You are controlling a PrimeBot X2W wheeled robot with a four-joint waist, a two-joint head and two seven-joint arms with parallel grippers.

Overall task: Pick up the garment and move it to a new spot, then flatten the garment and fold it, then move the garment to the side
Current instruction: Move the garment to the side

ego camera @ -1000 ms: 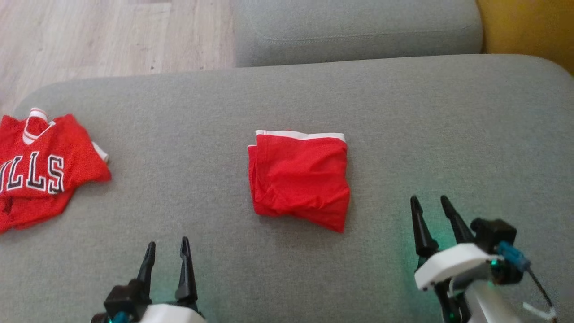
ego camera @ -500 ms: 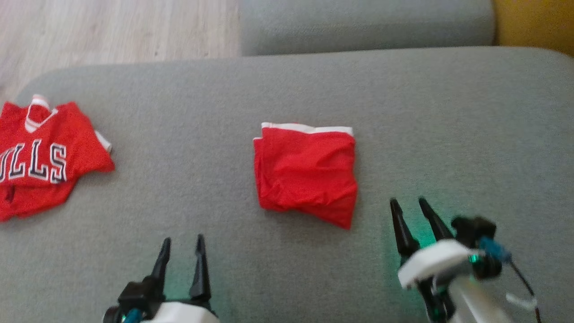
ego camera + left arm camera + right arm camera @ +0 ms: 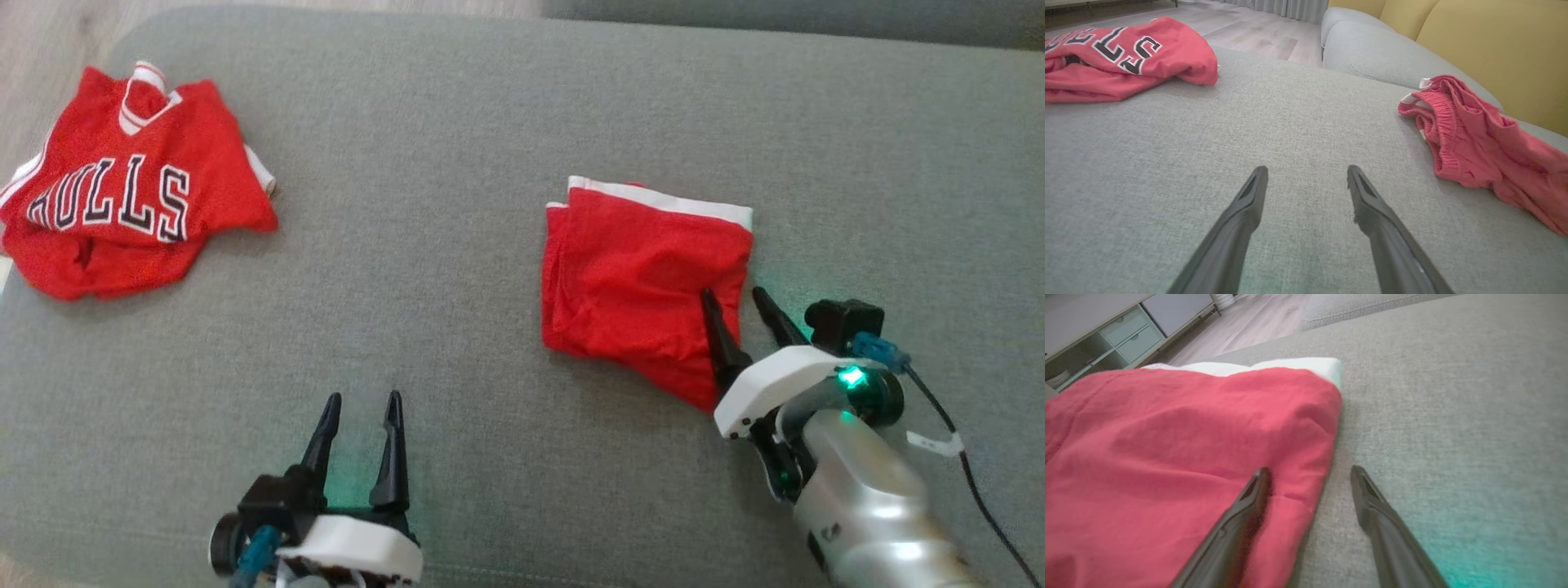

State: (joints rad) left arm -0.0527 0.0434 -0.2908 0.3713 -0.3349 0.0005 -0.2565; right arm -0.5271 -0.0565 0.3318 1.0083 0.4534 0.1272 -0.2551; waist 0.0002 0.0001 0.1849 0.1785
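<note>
Item: folded red fabric garment with a white band along its far edge [image 3: 645, 278], lying flat on a grey woven sofa cushion [image 3: 457, 163], right of centre

At its near right corner: the right jaws, released and spread wide, holding nothing; one dark finger [image 3: 717, 335] over the red fabric, the other over bare cushion just beside the edge

Toward the near edge, well apart from the garment: the left jaws, released, empty, above bare cushion

Far left of cushion: crumpled red mesh jersey with black-and-white lettering [image 3: 139, 204]

Beyond: pale wooden floor [image 3: 1249, 28]
</note>
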